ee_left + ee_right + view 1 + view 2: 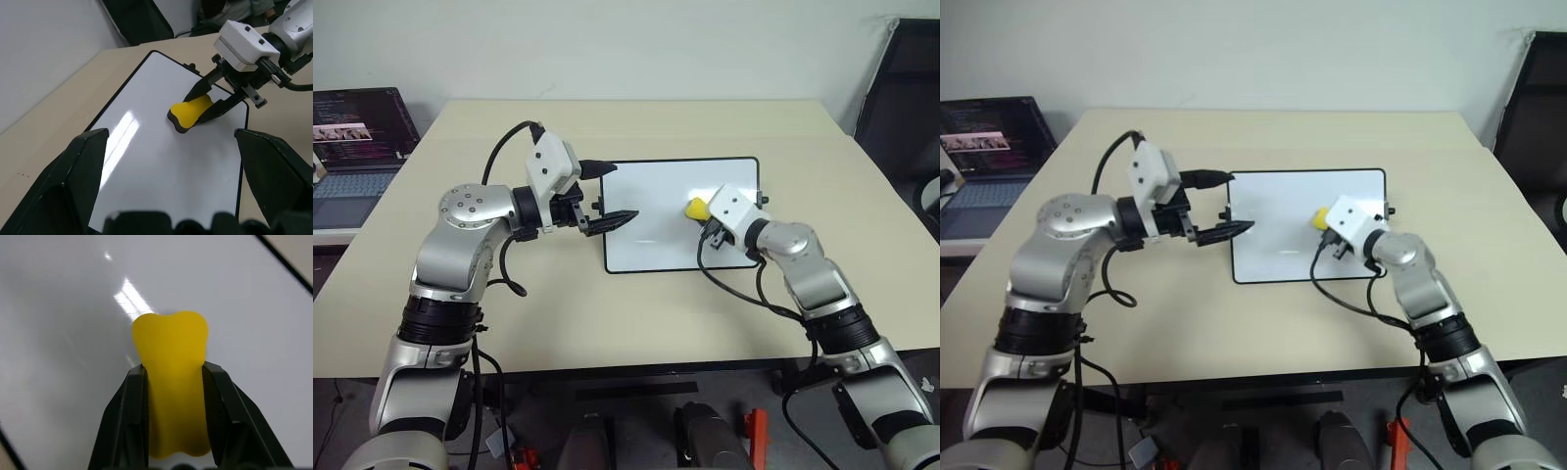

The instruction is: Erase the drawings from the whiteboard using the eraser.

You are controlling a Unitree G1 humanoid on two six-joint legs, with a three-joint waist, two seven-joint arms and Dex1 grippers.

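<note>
The whiteboard point(656, 230) lies flat on the middle of the table, white with a thin black frame. Its visible surface looks blank; the drawings are out of view. My right gripper point(703, 214) is shut on the yellow eraser point(695, 208), which rests against the board's right part. The right wrist view shows both black fingers point(128, 411) clamping the eraser point(170, 345) at its sides. My left gripper point(619, 219) hovers over the board's left edge, open with nothing in it; its fingers point(80, 171) stand wide apart in the left wrist view.
The beige table point(538, 313) extends well beyond the board on all sides. A laptop point(357, 147) with a lit dark screen sits on a lower surface at the far left. A black chair point(909, 98) stands at the back right.
</note>
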